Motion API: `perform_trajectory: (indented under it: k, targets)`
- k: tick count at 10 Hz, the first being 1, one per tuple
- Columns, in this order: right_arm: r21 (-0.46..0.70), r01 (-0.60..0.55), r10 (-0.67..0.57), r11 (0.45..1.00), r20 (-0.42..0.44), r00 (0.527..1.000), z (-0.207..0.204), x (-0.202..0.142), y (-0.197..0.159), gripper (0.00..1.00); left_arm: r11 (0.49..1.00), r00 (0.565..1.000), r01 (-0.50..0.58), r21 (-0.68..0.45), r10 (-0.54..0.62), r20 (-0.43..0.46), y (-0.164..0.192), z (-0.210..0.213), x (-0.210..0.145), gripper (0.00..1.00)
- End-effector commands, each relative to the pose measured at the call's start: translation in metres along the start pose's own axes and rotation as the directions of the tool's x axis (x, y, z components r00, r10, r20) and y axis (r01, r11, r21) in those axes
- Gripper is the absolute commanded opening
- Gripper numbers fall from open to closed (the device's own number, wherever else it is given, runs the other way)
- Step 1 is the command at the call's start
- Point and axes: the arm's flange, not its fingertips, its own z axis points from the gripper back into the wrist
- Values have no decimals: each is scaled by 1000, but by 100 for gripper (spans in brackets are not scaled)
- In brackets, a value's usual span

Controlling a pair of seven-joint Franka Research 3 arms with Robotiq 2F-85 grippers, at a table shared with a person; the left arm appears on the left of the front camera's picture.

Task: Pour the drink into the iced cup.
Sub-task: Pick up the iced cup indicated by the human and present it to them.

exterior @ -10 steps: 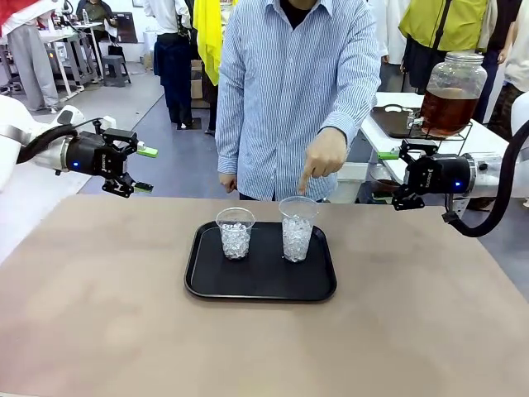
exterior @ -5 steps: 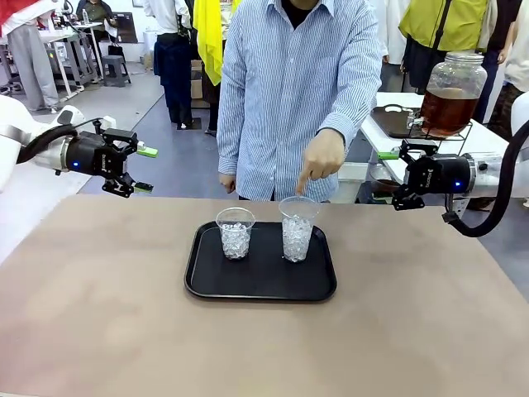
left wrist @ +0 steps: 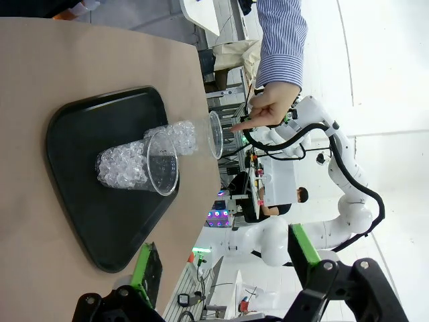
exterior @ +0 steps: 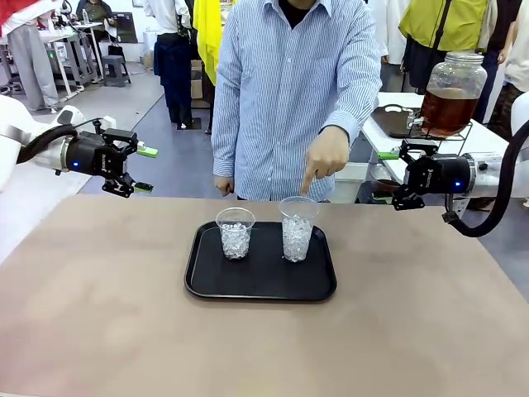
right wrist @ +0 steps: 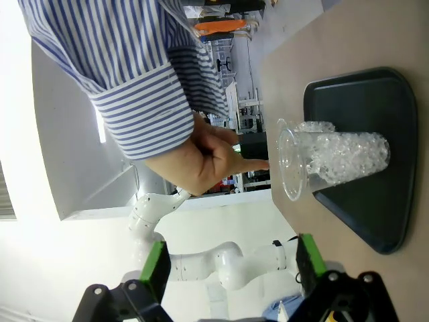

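Note:
Two clear cups of ice stand on a black tray (exterior: pixel 207 281): a short cup (exterior: pixel 235 232) on the left and a taller cup (exterior: pixel 297 227) on the right. A person's hand (exterior: pixel 326 155) points a finger down at the taller cup's rim. Amber tea-like drink fills a large glass jar (exterior: pixel 450 93) on the back right table. My left gripper (exterior: pixel 145 169) hangs open over the table's far left edge. My right gripper (exterior: pixel 384 175) hangs open past the far right edge. The left wrist view shows both cups (left wrist: pixel 137 164) on the tray (left wrist: pixel 87 208). The right wrist view shows the taller cup (right wrist: pixel 335 157) and the pointing hand (right wrist: pixel 201 157).
The person in a striped shirt (exterior: pixel 289 83) stands at the far edge behind the tray. A white side table (exterior: pixel 388 136) with a dark tray holds the jar. Brown tabletop (exterior: pixel 264 347) spreads wide around the tray.
The person's pointing hand has shifted slightly right above the taller cup, and the other hand has moved a little. Both arms have stayed still.

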Motion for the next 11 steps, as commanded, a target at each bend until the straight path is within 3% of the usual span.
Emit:
perform_trajectory:
  k: [1,2,4,6,7,8,9,10,11]
  targets:
    - [-6,-88,88,996,6,996,-1,-2,3,100,1000,1000,0,-1,0,1,-1,1,-2,100]
    - [-6,-189,189,982,22,982,-1,-4,4,100,1000,1000,0,-1,0,1,-1,1,-2,100]
    - [-44,-457,459,888,82,885,-3,-13,-2,100,1000,1000,0,-1,0,1,-1,1,-2,100]
    - [-29,-709,709,705,38,704,-5,-24,-7,100,1000,1000,0,-1,0,1,-1,1,-2,100]
    - [-34,-749,750,662,20,661,-7,-24,-9,100,1000,1000,0,-1,0,1,-1,1,-2,100]
    - [17,-768,768,641,4,641,-5,-24,-10,100,1000,1000,0,-1,0,1,-1,1,-2,100]
    - [72,-754,755,653,8,656,-1,-25,-10,100,1000,1000,0,-1,0,1,-1,1,-2,100]
    - [74,-694,698,716,-28,716,5,-27,-9,100,1000,1000,0,-1,0,1,-1,1,-2,100]
    - [12,-758,758,652,6,652,-6,-24,-6,100,1000,1000,0,-1,0,1,-1,1,-2,100]
